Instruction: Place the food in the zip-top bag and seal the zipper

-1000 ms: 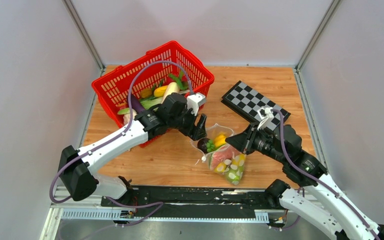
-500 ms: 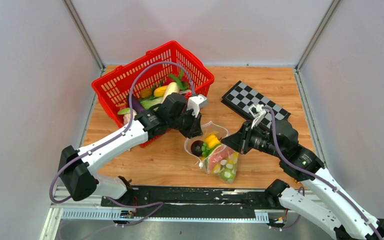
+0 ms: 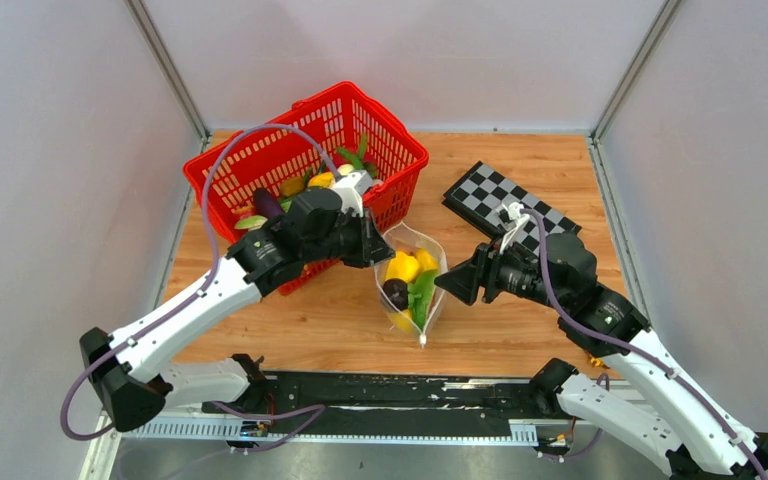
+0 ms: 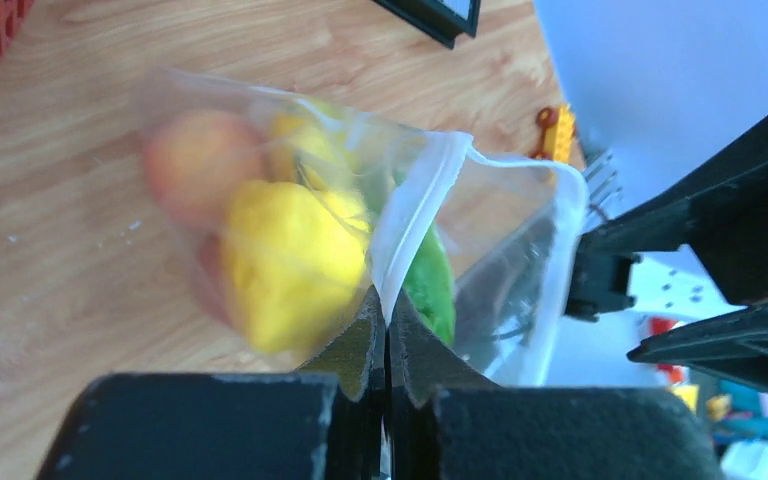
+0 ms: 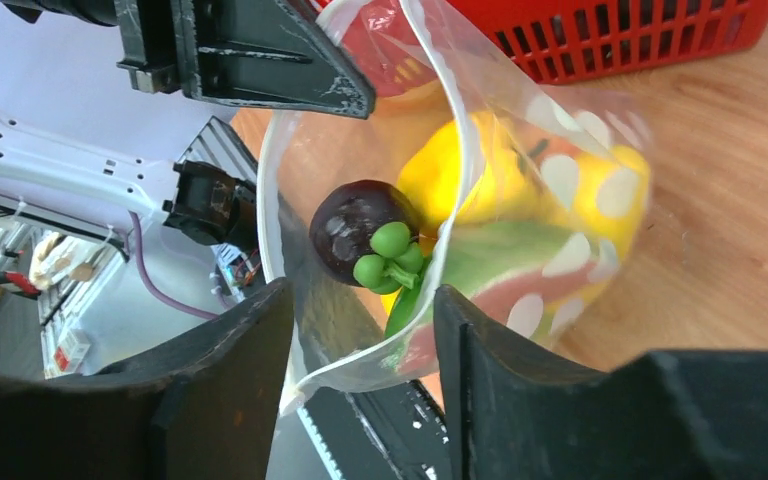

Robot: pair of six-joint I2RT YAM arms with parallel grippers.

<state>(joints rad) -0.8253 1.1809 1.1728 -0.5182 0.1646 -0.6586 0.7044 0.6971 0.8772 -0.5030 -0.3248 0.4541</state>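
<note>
Raised upright from lying on the tabletop (image 3: 335, 320), the bag (image 3: 412, 290) gapes with food (image 3: 401, 267) inside, left hand (image 4: 388, 322) pinching its rim, right hand (image 5: 362, 296) spread apart; sealing remains.

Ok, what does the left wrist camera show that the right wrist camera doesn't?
Left wrist only: a corner of the checkerboard and a small yellow block. Right wrist only: a dark fruit with a green cap and the bag's white dots. Both: the open zip-top bag with yellow and green food inside, the red basket, and both end effectors at the bag's rim.
</note>
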